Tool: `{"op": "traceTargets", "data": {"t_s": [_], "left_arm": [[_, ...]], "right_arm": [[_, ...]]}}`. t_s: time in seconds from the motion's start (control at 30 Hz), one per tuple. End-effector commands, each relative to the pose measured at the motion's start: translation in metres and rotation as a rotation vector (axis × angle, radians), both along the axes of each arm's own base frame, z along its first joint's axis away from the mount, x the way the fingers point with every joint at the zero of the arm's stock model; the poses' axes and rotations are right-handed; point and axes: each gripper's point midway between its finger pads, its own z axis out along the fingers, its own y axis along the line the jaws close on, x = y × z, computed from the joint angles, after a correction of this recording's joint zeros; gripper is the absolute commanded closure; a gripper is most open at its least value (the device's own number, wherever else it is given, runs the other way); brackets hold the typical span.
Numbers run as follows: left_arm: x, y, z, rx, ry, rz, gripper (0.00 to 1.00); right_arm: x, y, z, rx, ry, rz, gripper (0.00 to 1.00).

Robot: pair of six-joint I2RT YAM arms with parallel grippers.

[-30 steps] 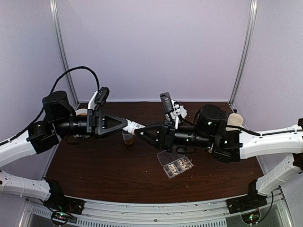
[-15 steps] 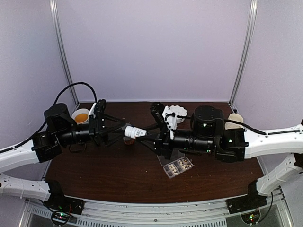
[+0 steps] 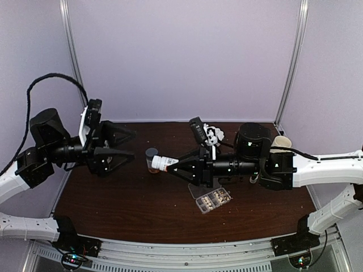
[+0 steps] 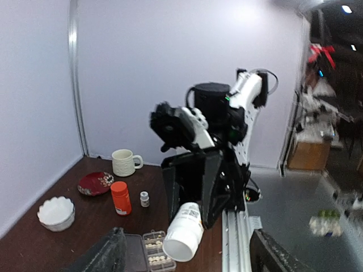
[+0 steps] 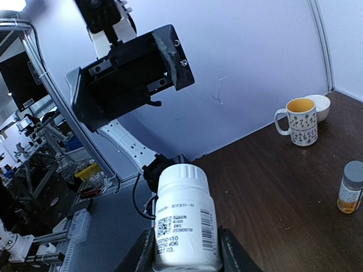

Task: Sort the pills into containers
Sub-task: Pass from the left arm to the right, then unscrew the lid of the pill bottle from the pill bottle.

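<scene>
My right gripper (image 3: 174,165) is shut on a white labelled bottle (image 3: 162,162), held on its side above the table with its cap pointing left. In the right wrist view the bottle (image 5: 184,221) sits between both fingers (image 5: 233,255). My left gripper (image 3: 134,144) stands open and empty, apart from the bottle on its right. Seen from the left wrist, the bottle (image 4: 184,231) hangs ahead, between the open fingers (image 4: 102,255). The clear pill box (image 3: 212,199) lies on the table under the right arm, lid open, with pale pills (image 4: 152,246) in its containers.
An amber bottle with a grey cap (image 3: 151,160) stands just below the held bottle. An orange bottle (image 4: 120,197), a tiny bottle (image 4: 144,198), a red plate (image 4: 95,182), a mug (image 4: 125,162) and a white bowl (image 4: 55,212) stand at the back right. Another mug (image 5: 300,120) is at the back left.
My left gripper has opened, let go of the white bottle's cap end and drawn back to the left. The right gripper keeps the bottle.
</scene>
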Motion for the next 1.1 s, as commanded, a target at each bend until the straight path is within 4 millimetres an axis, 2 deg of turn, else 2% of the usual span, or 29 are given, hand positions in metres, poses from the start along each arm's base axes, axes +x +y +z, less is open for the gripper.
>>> {"op": "traceTargets", "data": {"t_s": [0.0,0.07,0.13,0.3,0.47,0.63,0.77,1.07], "left_arm": [[-0.041,0.004,-0.019,0.068,-0.714,-0.195,0.22],[-0.042,0.004,-0.036,0.141,-0.821,-0.226,0.2],[-0.04,0.002,-0.044,0.184,-0.908,-0.245,0.16],[-0.035,-0.002,-0.05,0.212,-0.992,-0.251,0.16],[-0.027,-0.01,-0.05,0.232,-0.993,-0.243,0.21],[-0.024,-0.014,-0.044,0.208,-1.004,-0.227,0.23],[-0.024,-0.015,-0.043,0.201,-1.008,-0.229,0.28],[-0.018,-0.019,-0.048,0.22,-0.992,-0.225,0.32]], "right_arm": [[-0.016,-0.001,0.008,0.017,0.145,0.101,0.92],[-0.022,-0.002,0.01,0.033,0.172,0.129,0.92],[-0.025,-0.003,0.014,0.06,0.187,0.146,0.92],[-0.029,-0.001,0.016,0.073,0.211,0.178,0.92],[-0.029,0.004,0.015,0.081,0.225,0.196,0.92],[-0.027,0.011,0.012,0.073,0.23,0.203,0.92],[-0.026,0.014,0.013,0.08,0.229,0.206,0.91],[-0.026,0.021,0.013,0.095,0.239,0.224,0.91]]}}
